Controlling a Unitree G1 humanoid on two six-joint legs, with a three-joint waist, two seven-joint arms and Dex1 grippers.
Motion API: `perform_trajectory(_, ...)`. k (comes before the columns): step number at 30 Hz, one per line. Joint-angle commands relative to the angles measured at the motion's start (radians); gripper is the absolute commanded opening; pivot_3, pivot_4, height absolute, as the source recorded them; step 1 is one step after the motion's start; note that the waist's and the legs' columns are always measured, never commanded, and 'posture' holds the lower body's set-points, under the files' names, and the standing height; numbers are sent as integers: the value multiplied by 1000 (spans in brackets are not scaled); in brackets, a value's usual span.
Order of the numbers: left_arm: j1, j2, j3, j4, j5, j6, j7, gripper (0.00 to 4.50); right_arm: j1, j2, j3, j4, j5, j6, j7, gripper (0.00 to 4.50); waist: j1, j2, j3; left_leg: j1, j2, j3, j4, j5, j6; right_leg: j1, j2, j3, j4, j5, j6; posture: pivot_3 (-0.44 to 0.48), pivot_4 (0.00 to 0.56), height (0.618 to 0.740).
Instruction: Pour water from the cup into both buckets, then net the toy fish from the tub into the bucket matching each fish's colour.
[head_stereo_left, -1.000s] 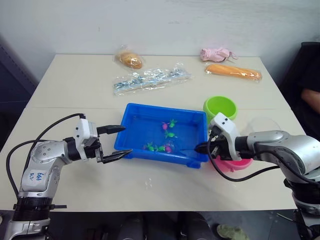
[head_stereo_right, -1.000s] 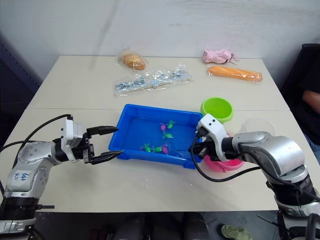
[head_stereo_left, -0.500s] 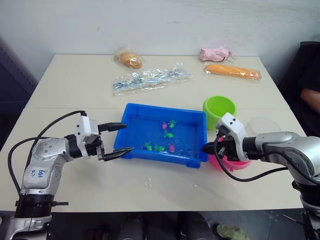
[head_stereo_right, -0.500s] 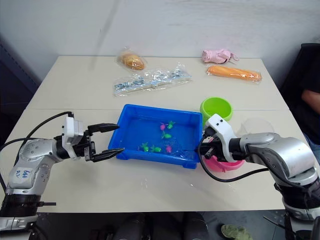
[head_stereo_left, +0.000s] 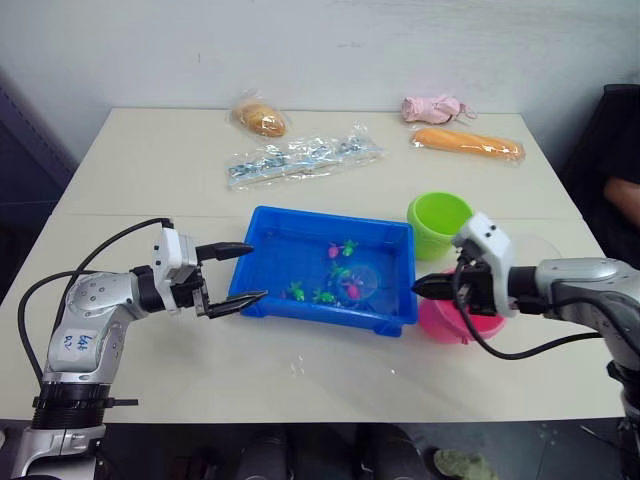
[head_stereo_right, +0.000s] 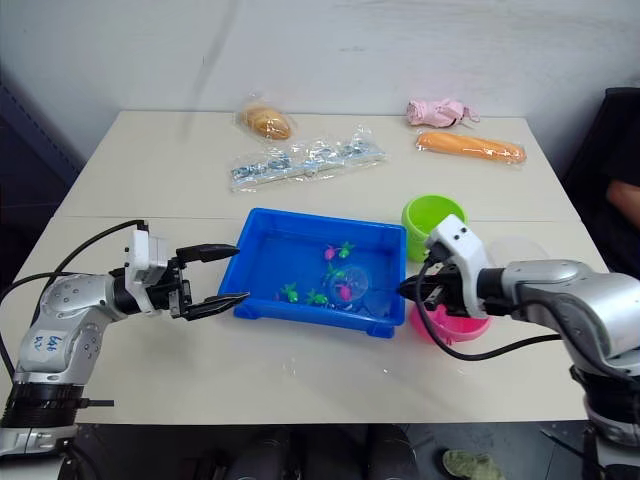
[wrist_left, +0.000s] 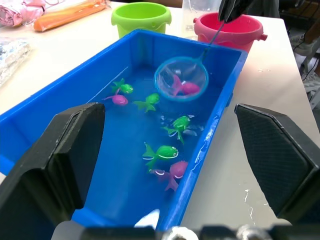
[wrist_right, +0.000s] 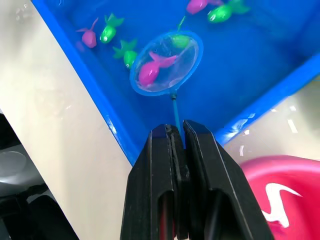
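My right gripper (wrist_right: 176, 131) is shut on the net's thin handle, above the pink bucket (head_stereo_left: 452, 322). The net (wrist_right: 166, 63) hangs over the blue tub (head_stereo_left: 262, 225) with one pink toy fish (wrist_right: 151, 69) in its mesh. Several pink and green fish (wrist_left: 161, 151) float in the tub's water. The lime green bucket (head_stereo_left: 438, 217) stands behind the pink one. The clear cup (head_stereo_left: 535, 250) sits to their right, partly hidden by my right arm. My left gripper (head_stereo_left: 238, 274) is open, its fingers astride the tub's left end.
At the table's back lie a bagged bread roll (head_stereo_left: 260, 119), a clear packet (head_stereo_left: 300, 158), a pink cloth toy (head_stereo_left: 432, 106) and an orange packet (head_stereo_left: 467, 143). A person's arm (head_stereo_left: 622, 195) shows at the right edge. Water drops (head_stereo_left: 297, 366) wet the table in front of the tub.
My right gripper has drawn back to the right and lifted the net, which now holds a pink fish. The left gripper has stayed by the tub's left end.
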Motion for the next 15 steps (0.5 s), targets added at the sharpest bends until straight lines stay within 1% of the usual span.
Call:
perform_trajectory(1, -27, -8, -7, -10, -8, -14, -13, 4470, 28, -44, -77, -31, 29, -28, 29, 0, -1, 0, 0, 0, 0, 0, 0, 0, 0, 0, 0, 0, 0, 0, 0, 0, 150, 740)
perform_trajectory(7, -80, -45, -36, -15, -23, 9, -12, 4470, 131, -71, -217, -44, 61, -64, 44, 0, 5, 0, 0, 0, 0, 0, 0, 0, 0, 0, 0, 0, 0, 0, 1, 0, 150, 740)
perform_trajectory(9, -99, -67, -44, -20, -41, 31, -5, 4470, 184, -58, -289, -69, 83, -85, 57, 0, 5, 0, 0, 0, 0, 0, 0, 0, 0, 1, 0, 0, 0, 0, 1, 0, 150, 740)
perform_trajectory(12, -129, -93, -66, -30, -76, 80, -25, 4470, 250, -24, -461, -125, 174, -53, 46, 0, 17, 0, 0, 0, 0, 0, 0, 0, 0, 1, 1, 0, 0, 0, 1, 0, 150, 740)
perform_trajectory(15, -153, -104, -89, -34, -100, 122, -52, 4470, 311, -20, -624, -163, 262, -11, 28, 0, 25, 0, 0, 0, -1, 0, 1, 0, 0, 1, 1, 1, 0, 1, 1, 0, 150, 740)
